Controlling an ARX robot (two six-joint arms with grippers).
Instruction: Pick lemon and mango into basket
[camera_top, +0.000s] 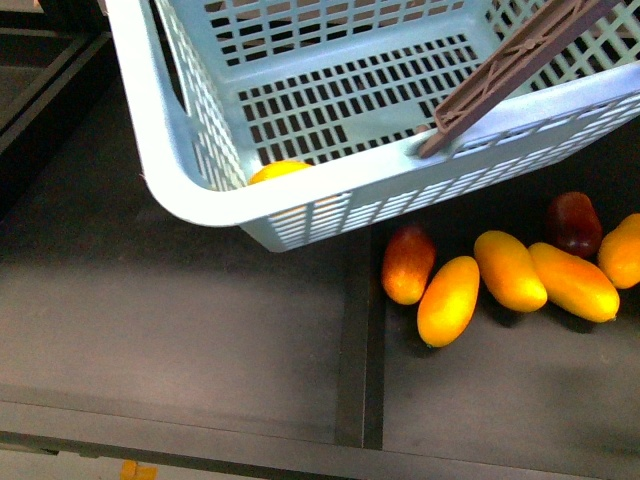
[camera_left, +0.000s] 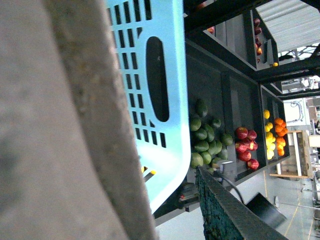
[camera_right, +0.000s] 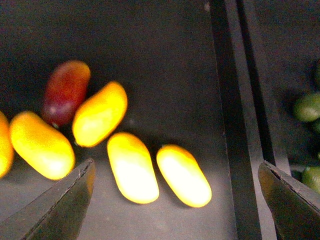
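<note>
One lemon (camera_top: 278, 170) sits inside the basket (camera_top: 200, 200), at its near corner. Yellow mangoes (camera_top: 510, 270) lie outside the basket, beside its near wall. Our right end effector (camera_right: 176, 164) hangs open over them; two mangoes lie between its fingers (camera_right: 55, 210), long axes slanting across the gap. Left end effector: we cannot tell.

Turquoise slotted basket (camera_top: 200, 190), yellow-orange mango (camera_top: 448, 300), seemingly yellow lemon (camera_top: 278, 171)

a light turquoise slotted plastic basket (camera_left: 172, 75) fills the frame's centre; green oval fruits (camera_left: 204, 146) lie just beside it on a dark shelf (camera_left: 235, 95), red round fruits (camera_left: 246, 146) and yellow fruits (camera_left: 269, 136) beyond.
</note>
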